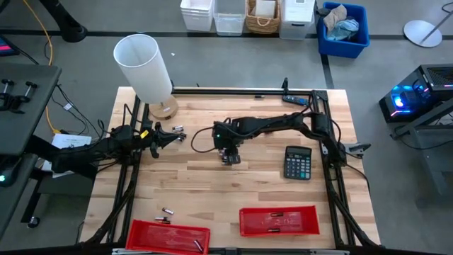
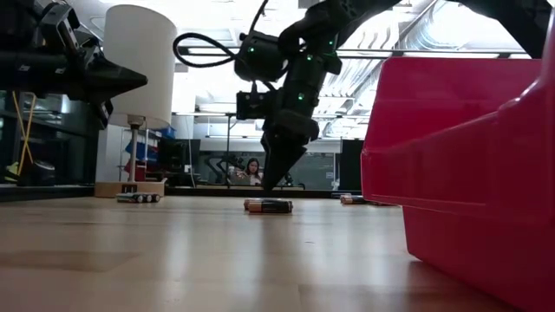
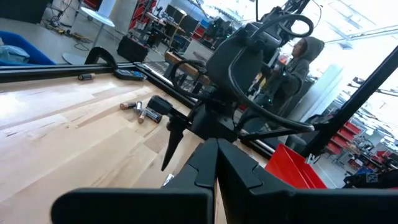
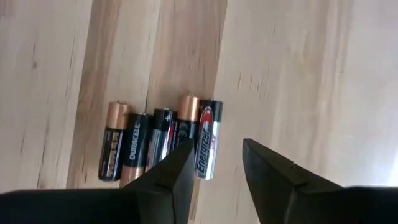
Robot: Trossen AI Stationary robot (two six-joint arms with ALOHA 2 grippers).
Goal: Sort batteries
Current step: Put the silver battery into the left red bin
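- Left gripper [image 1: 177,135] hangs over the table's left side, near the lamp base [image 1: 163,108]; fingers pressed together, nothing btwn them. Left wrist view shows its two dark fingers [image 3: 214,163] meeting in a closed point.
- A few batteries [image 1: 167,211] lie loose on the wood near the front-left, just beyond the left red bin [image 1: 168,236].
- Right gripper [image 1: 231,157] sits w/ tips pointing down at mid-table, arm reaching in from the right side. Jaws apart w/ a gap, grasping nothing.
- Right wrist view: row of batteries [image 4: 163,144] side by side on the wood, touching each other; the silver-and-black Energizer cell [image 4: 207,140] is the outermost. It lies by the gap btwn the fingers [image 4: 171,177], near the one finger's tip; contact can't be told.
- Low view: gripper tips come down right over that cluster [image 2: 268,205] on the tabletop.
- Calculator [image 1: 298,162] rests right of the gripper, apart from it.
- Right red bin [image 1: 279,220] at the front, right of centre.
- Person [image 2: 253,171] seen in the room behind the table.
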